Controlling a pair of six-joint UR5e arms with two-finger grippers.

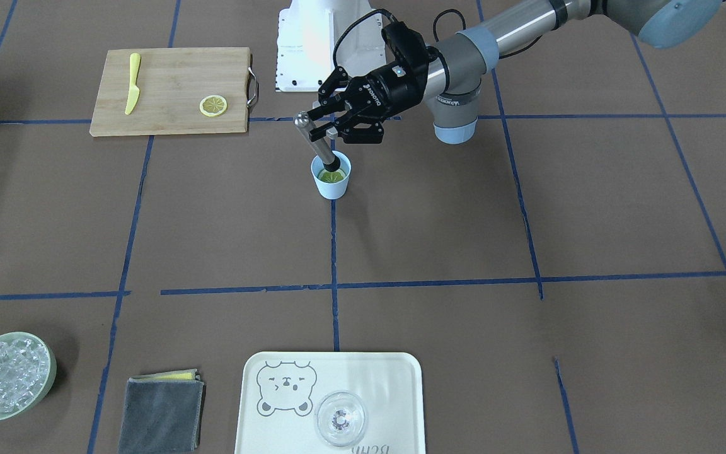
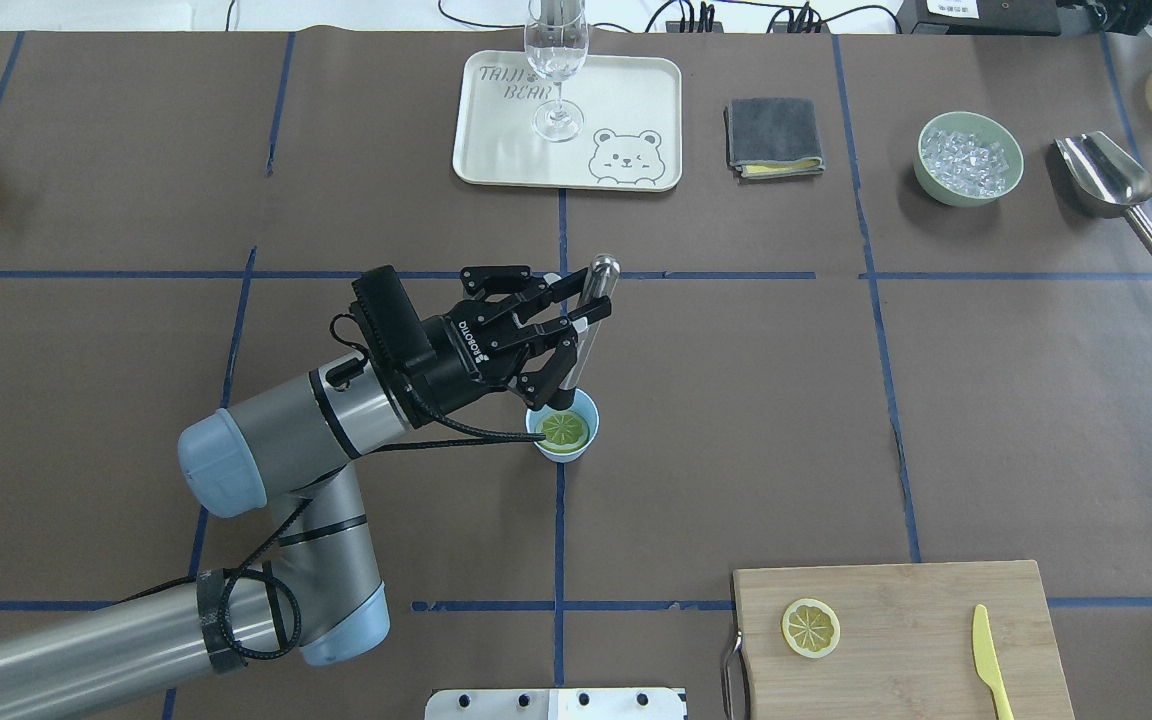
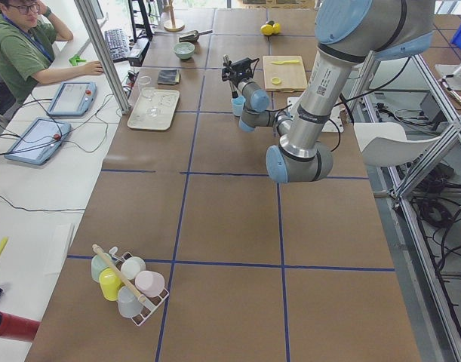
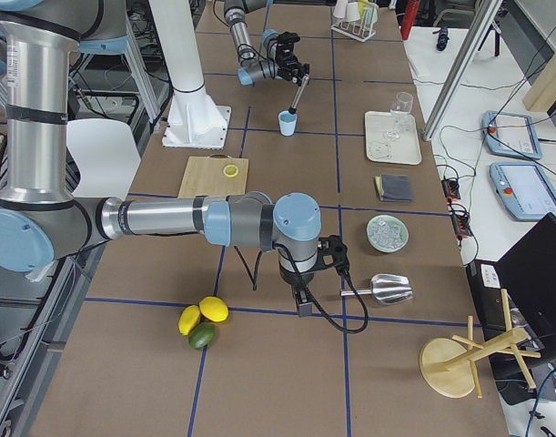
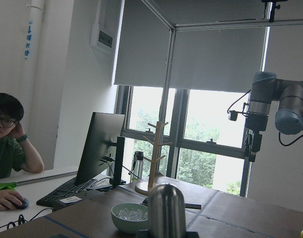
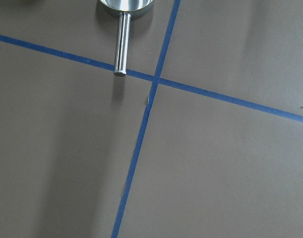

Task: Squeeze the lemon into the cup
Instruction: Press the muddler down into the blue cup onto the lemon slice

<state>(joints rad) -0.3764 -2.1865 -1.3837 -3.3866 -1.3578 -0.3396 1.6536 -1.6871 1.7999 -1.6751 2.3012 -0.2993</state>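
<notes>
Down in the blue cup (image 2: 562, 455), a greenish segmented lemon (image 2: 565, 429)

Tilted muddler (image 1: 320, 150) inside the cup (image 1: 333, 188) mouth

— Which writing do you read from your station?
— On the body of the left gripper (image 2: 584, 330) I read the brand ROBOTIQ in white letters. In the front-facing view the same word stands upright but slanted.
— And on the tray (image 2: 496, 150)?
— There I read "TAIJI BEAR" in grey letters, at the corner opposite to the drawn bear face (image 2: 626, 158). In the front-facing view these letters are upside down and cut by the picture's bottom edge.
— Anything on the arms?
— The left arm (image 1: 457, 99) has small white lettering on its wrist joint, too small for me to read. The white pipe (image 5: 31, 29) in the left wrist view carries blue vertical signs, which I cannot read either.
</notes>
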